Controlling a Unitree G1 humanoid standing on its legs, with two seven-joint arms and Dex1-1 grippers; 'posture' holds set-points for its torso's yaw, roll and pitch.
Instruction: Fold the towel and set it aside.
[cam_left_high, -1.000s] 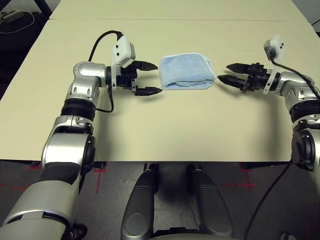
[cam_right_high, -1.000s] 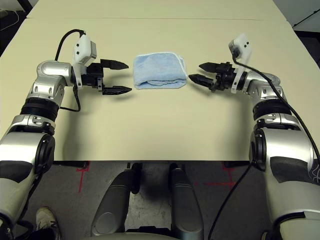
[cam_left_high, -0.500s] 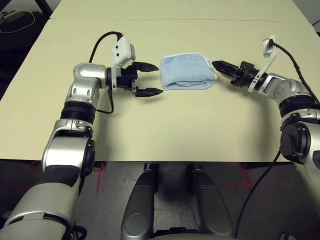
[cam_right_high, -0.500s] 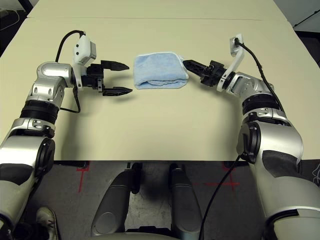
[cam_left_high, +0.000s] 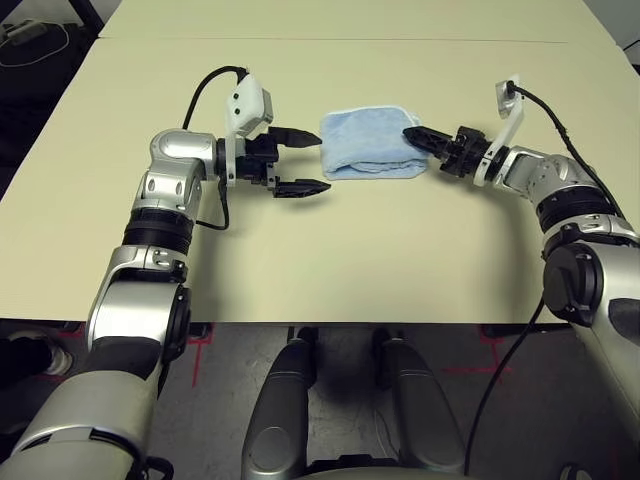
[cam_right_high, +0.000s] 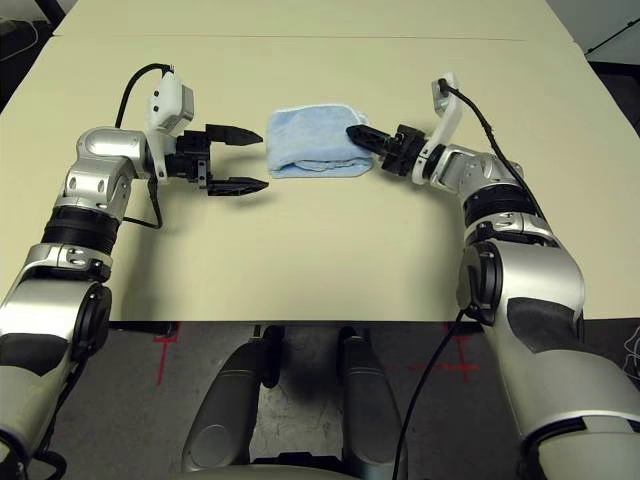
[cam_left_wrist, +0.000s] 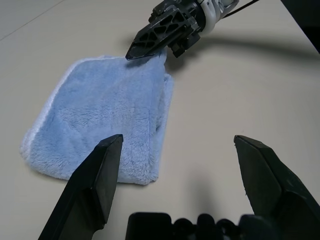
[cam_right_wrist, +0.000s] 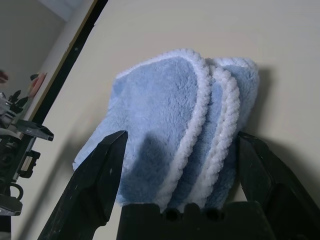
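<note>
The towel (cam_left_high: 370, 145) lies folded into a thick light blue pad with white edging, in the middle of the tan table (cam_left_high: 330, 260). My left gripper (cam_left_high: 321, 163) hovers open just left of it, fingers pointing at its left edge, nothing between them. My right gripper (cam_left_high: 412, 137) is at the towel's right edge, rolled on its side. In the right wrist view the towel's layered edge (cam_right_wrist: 165, 135) sits between that gripper's spread fingers (cam_right_wrist: 102, 175), which stand open around it. The left wrist view shows the towel (cam_left_wrist: 105, 125) ahead and the right gripper (cam_left_wrist: 137, 50) at its far corner.
A seam (cam_left_high: 330, 40) crosses the table behind the towel. The table's front edge (cam_left_high: 330, 322) runs close to my body. Dark floor with a cable (cam_left_high: 30, 40) lies past the table's left side.
My right gripper has rolled onto its side and moved left, from a gap beside the towel to straddling its right edge. The left gripper barely shifted. The towel has not moved.
</note>
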